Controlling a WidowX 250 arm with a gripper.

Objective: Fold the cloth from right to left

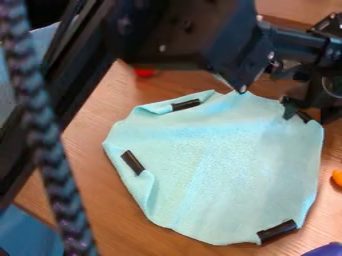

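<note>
The gripper (309,114) is at the upper right, over the cloth's upper right edge. Its fingers stand apart, one over the cloth and the other just past the edge, with a black piece on the cloth's edge between them. Light teal cloth (220,165) lies spread on the wooden table, roughly round. Black pieces mark its top left, left, lower right and upper right edges. Small folds turn inward at the top left and left. Part of the cloth's top edge is hidden behind the arm.
On the table (107,210), a red object (145,73) sits behind the cloth, an orange one (338,177) to its right and a purple-blue one (325,249) at the lower right corner. A braided cable (50,150) crosses the left side.
</note>
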